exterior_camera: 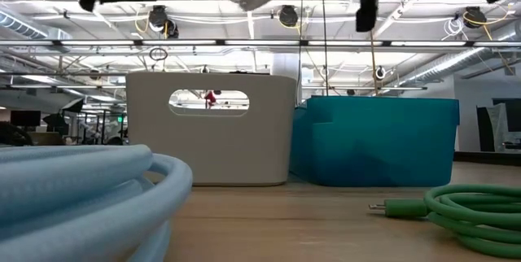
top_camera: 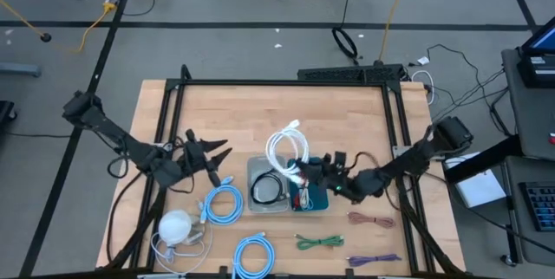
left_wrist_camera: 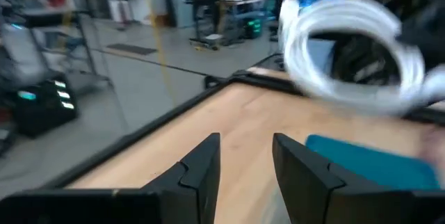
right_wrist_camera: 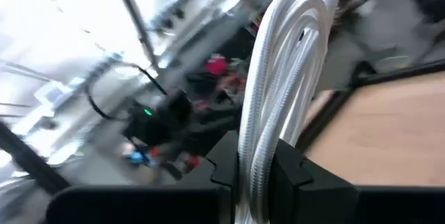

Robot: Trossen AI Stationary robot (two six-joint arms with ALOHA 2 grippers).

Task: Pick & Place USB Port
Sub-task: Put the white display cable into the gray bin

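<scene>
White USB cable [top_camera: 286,151], coiled in a loose bundle, hangs from the right pincer [top_camera: 305,173], which is clamped narrowly on its gathered strands above the grey bin [top_camera: 257,168] and teal bin [top_camera: 319,201] at mid-table [top_camera: 347,114]. It looks light, soft and springy, likely to sag or uncoil, so gripping across the bunched loops seems safest. The left pincer [left_wrist_camera: 245,156] waits partly spread and empty, near the blue cable [top_camera: 224,204].

Bare tabletop [top_camera: 260,110] behind bins [top_camera: 286,194]
</scene>
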